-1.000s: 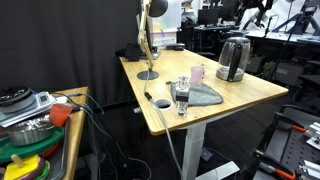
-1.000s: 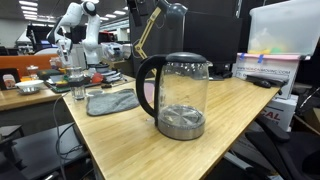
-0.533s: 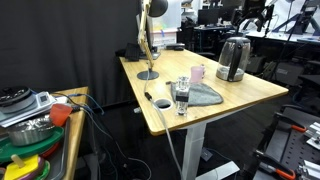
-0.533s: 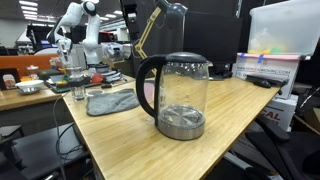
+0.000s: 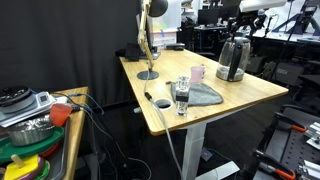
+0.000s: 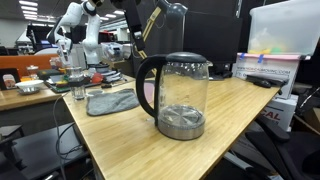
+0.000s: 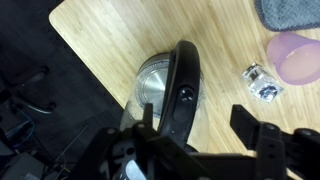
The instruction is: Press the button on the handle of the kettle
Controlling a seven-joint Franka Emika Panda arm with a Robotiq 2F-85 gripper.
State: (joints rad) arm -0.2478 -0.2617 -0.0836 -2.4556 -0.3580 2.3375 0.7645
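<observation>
A glass kettle (image 6: pixel 180 95) with a black handle (image 6: pixel 146 88) stands on the wooden table (image 6: pixel 240 120); it also shows in an exterior view (image 5: pixel 232 58). In the wrist view I look straight down on its black lid and handle (image 7: pixel 178 75), with the button (image 7: pixel 186 94) on the handle top. My gripper (image 7: pixel 200 125) is open and empty, just above the kettle, with the handle's near end between its fingers (image 7: pixel 256 128) in that view. The gripper shows dark at the top of both exterior views (image 5: pixel 244 20) (image 6: pixel 133 18).
A grey cloth (image 5: pixel 204 95), a glass (image 5: pixel 181 96), a pink cup (image 5: pixel 198 72) and a desk lamp (image 5: pixel 148 40) share the table. The wrist view shows the cup (image 7: pixel 299 58), the glass (image 7: pixel 262 82) and the table's edge (image 7: pixel 85 60). A side table (image 5: pixel 40 125) holds dishes.
The gripper has come lower over the kettle, entering the top of an exterior view. The kettle and other objects have not moved.
</observation>
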